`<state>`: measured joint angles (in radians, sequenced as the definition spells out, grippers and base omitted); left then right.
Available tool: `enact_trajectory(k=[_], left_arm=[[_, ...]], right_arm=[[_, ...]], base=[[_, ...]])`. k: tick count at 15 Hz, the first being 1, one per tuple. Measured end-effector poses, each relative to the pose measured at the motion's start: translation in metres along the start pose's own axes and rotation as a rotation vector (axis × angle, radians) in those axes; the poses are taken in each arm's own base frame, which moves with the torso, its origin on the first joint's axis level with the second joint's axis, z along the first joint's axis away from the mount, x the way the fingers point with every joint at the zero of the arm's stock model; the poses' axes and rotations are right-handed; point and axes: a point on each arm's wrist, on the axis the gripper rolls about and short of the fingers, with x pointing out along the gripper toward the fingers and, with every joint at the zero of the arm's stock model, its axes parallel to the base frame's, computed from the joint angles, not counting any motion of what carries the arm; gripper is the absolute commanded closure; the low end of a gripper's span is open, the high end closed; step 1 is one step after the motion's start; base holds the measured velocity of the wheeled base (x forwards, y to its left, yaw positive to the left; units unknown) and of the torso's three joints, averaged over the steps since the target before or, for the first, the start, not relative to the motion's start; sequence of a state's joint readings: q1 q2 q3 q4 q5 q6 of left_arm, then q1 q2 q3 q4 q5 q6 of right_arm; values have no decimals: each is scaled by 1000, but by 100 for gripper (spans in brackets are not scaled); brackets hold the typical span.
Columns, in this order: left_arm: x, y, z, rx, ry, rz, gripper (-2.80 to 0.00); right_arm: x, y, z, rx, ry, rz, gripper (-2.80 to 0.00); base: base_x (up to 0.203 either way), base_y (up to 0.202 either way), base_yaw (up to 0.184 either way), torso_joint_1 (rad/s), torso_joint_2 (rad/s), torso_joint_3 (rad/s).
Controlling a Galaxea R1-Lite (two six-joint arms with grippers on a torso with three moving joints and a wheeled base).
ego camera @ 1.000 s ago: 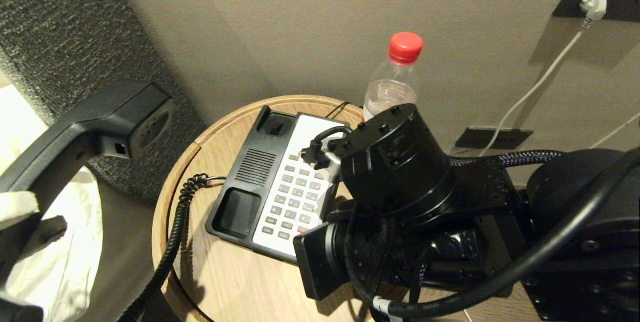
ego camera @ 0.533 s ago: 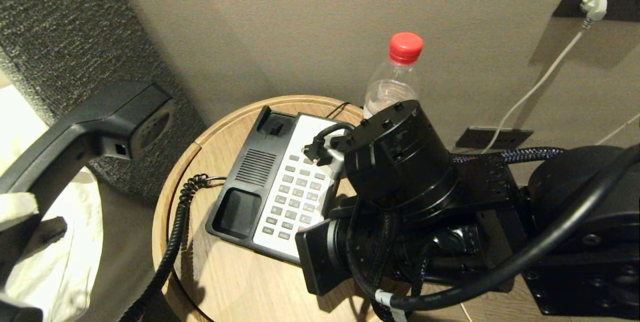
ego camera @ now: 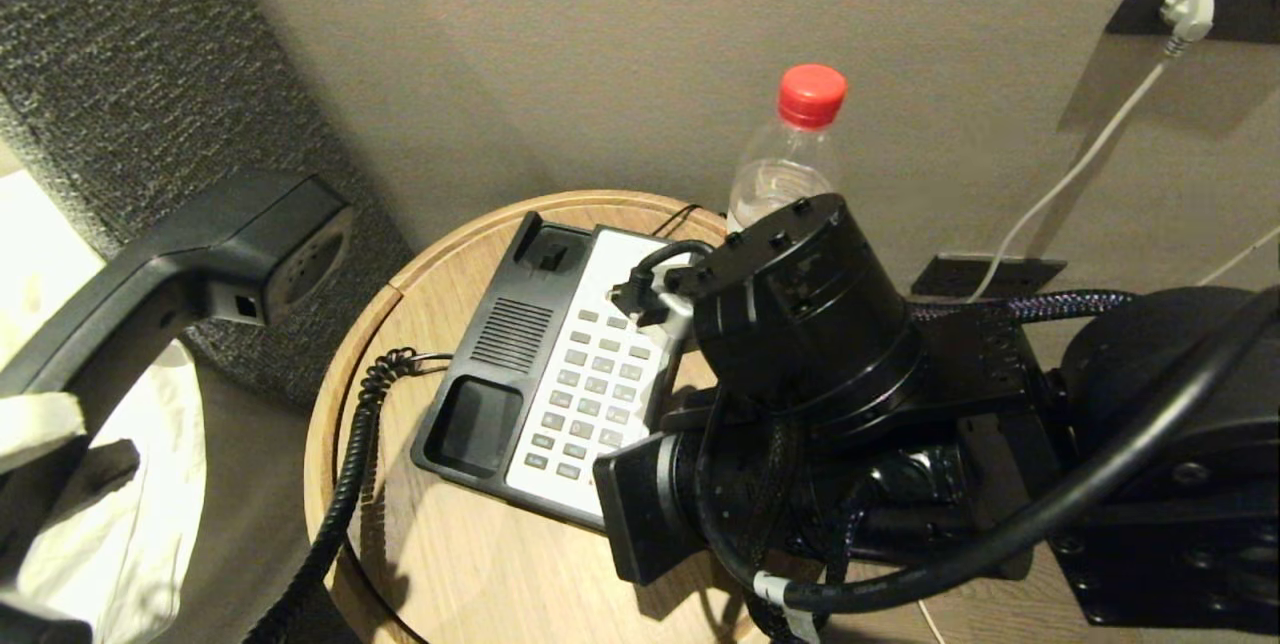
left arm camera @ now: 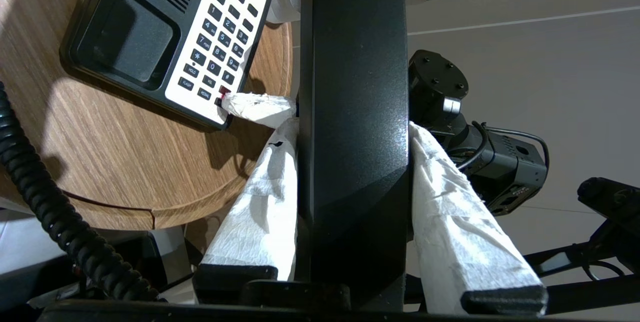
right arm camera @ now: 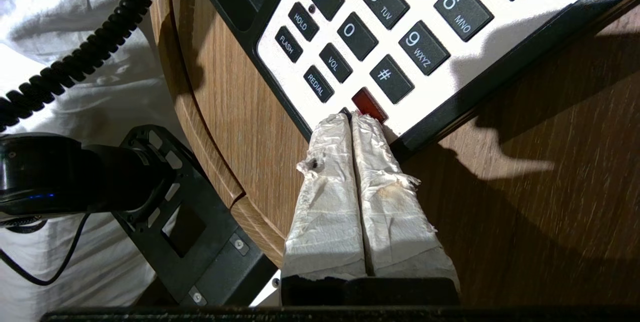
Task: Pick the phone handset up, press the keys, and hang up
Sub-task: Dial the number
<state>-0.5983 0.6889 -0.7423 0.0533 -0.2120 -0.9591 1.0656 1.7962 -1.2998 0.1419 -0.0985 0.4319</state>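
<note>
Little has changed over the last second: the right arm's bulk [ego camera: 800, 324] has crept slightly toward the far side of the round wooden table [ego camera: 440, 544], while everything on the table has stayed put. From this it is judged that key pressing is under way, with hanging up yet to be done.

One table is counted, and one phone base [ego camera: 520, 354] lying on it with its cradle empty. One phone handset [ego camera: 180, 254] is held up off the table on the robot's left, clamped between the padded fingers of the left gripper [left arm camera: 352, 162], its one coiled cord [ego camera: 350, 464] trailing down. One red-capped bottle [ego camera: 795, 149] stands behind the base. One right gripper [right arm camera: 356, 127] is seen with its fingers pressed together, empty, tips touching the keypad's near corner by the one red key [right arm camera: 369, 104].
</note>
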Motion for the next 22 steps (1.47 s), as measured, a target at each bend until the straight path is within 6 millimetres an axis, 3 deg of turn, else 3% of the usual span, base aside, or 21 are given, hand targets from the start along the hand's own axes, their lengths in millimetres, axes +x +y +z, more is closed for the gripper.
enact_trajectory(k=[13,18,22], left_arm=[[1,1,0,-1,4,2,0],[3,6,-3,0,8,-2,0],[4,8,-5,1,13,3,0]], right_arm=[[2,-7,-4,-8,17,-23,0],[-17,-4,5,1,-35,-4,0],[-50,-2,15,10,-118,32,0]], base=[[0,0,0,0,0,0],[0,0,0,0,0,0],[0,0,0,0,0,0]])
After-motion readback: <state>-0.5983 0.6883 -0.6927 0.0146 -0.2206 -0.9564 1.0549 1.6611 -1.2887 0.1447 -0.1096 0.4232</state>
